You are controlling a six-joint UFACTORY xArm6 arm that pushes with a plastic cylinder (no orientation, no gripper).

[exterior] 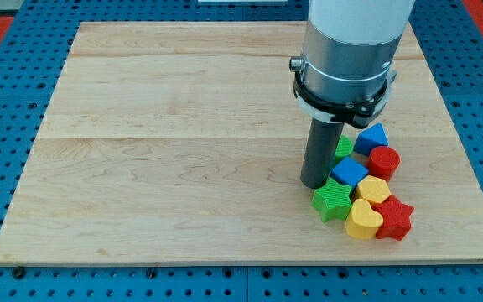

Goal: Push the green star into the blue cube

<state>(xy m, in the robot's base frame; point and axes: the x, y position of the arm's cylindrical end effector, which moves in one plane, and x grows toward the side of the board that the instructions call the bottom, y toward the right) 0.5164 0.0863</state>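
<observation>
The green star lies at the lower right of the wooden board, touching the blue cube just above and to its right. My tip stands right at the star's upper left edge and at the left side of the blue cube. The rod and the arm's grey body hide part of another green block behind them.
Other blocks are packed tight around them: a blue block, a red block, a yellow block, a yellow heart and a red star. The board's front edge lies close by.
</observation>
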